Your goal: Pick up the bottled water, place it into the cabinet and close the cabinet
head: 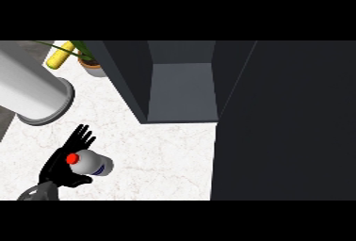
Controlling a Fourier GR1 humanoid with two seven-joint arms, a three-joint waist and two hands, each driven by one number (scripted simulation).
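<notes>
Head view of the marble-patterned bench (160, 150). At the lower left of the frame, the bottled water (90, 163) is seen from above as a white body with a red cap and a blue label band; it is flanked by the left hand (61, 162), whose fingers (82, 137) are spread straight along its far side while the thumb is brought round beneath it, so that the bottle is cradled rather than fully enclosed. This hold is judged to belong to the pick-up step; whether the bottle is lifted clear of the bench cannot be told. The right hand is not shown. In the upper centre, the cabinet (182, 89) is presented with its interior exposed, a grey shelf surface being visible and nothing seen inside it. The large dark panel (285, 122) filling the right of the frame is taken to be the opened cabinet door, swung out to admit the bottle. At the upper left, a grey cylinder (35, 89) and a potted plant (87, 59) with a yellow object (59, 54) beside it are set well apart from the bottle. The placing and the closing are judged not yet done.
</notes>
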